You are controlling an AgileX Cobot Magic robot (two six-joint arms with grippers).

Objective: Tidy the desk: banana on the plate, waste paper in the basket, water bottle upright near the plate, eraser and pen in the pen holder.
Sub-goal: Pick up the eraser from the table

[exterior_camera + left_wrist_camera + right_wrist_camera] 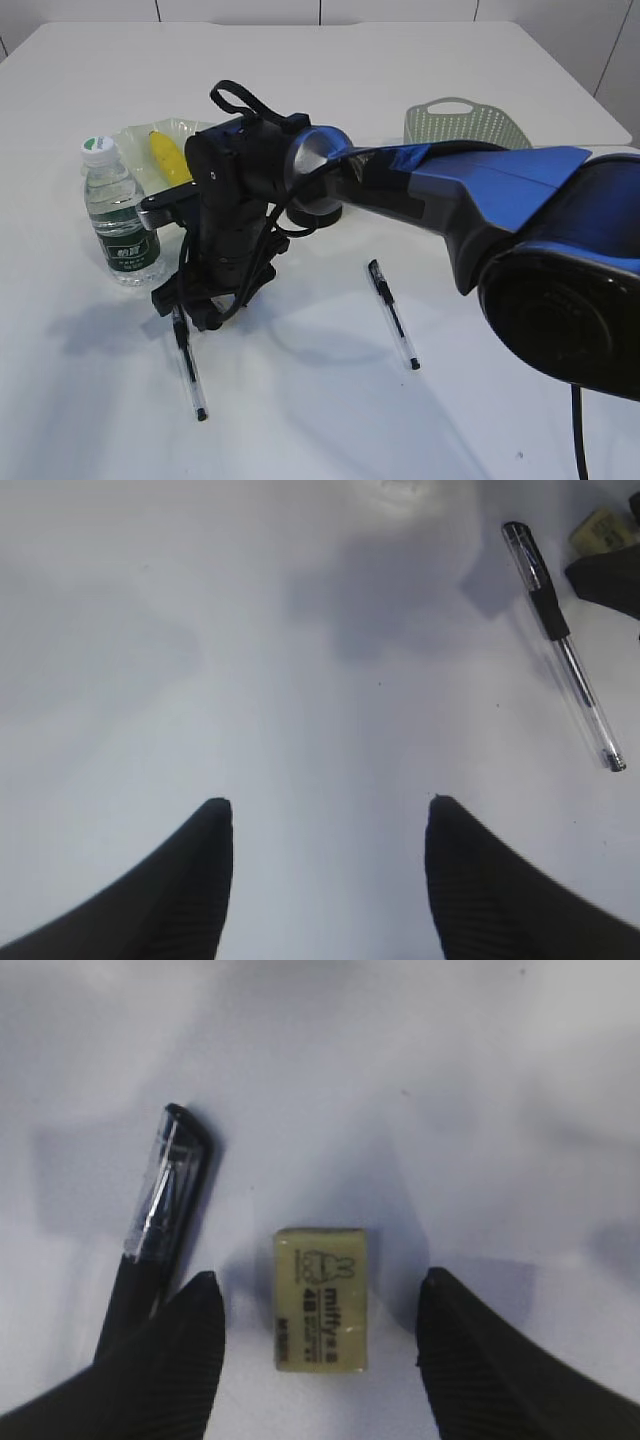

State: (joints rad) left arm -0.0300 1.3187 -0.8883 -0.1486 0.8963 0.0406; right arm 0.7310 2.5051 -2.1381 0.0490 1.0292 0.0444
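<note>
R tool down at the desk, jaws apart, nothing gripped. Eraser lies flat on the desk between its fingers, w/ clear gaps both sides, not touching either. Pen just outside the tool's L finger, slanted, lower end hidden behind that finger.

L tool wide, empty, only bare desk between its fingers. Same pen ahead and to its right, well off the fingertips; a corner of the eraser shows beyond it at the frame edge.

Exterior view: R arm reaches across to the left side, tool at the top end of that pen. 2nd pen lies to the right of the tool, apart. Bottle upright on the other side of the tool, near. Banana on the plate behind the bottle. Basket far back right. Dark round obj behind the arm, mostly hidden, can't tell what.
</note>
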